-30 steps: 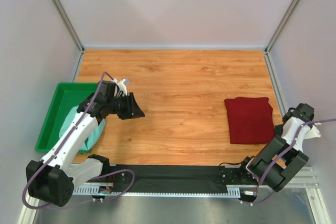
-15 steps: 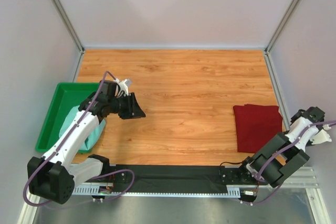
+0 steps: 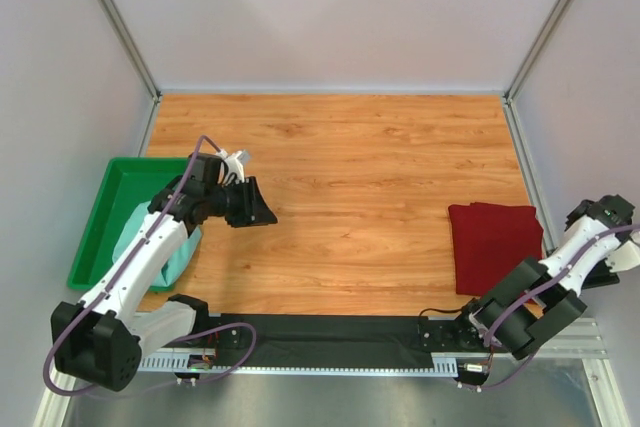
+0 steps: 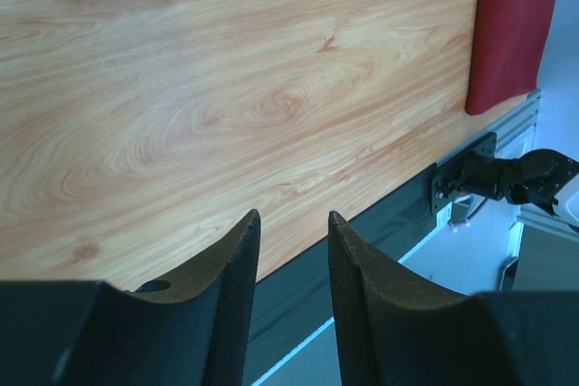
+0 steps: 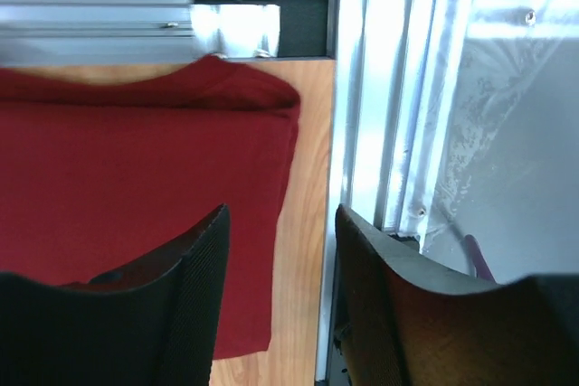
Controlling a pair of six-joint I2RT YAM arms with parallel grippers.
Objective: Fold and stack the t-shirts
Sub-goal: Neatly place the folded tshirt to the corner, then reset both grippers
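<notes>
Lying lower right: maroon t-shirt (image 3: 495, 247), folded, on worktop (image 3: 340, 167)
Mint t-shirt (image 3: 180, 252): at green tray (image 3: 120, 187), left
Left end effector (image 4: 292, 219): apart, empty
Right end effector (image 5: 282, 214): apart, empty

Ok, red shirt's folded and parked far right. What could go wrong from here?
1. The folded dark red cloth t-shirt lies close to the wooden table's right edge, with the right jaws open just over it; a snag on withdrawal could unfold it or pull it off.
2. The pale mint t-shirt sits bunched in the bright green plastic tray, partly under the left arm; a grab there may catch the tray.
</notes>
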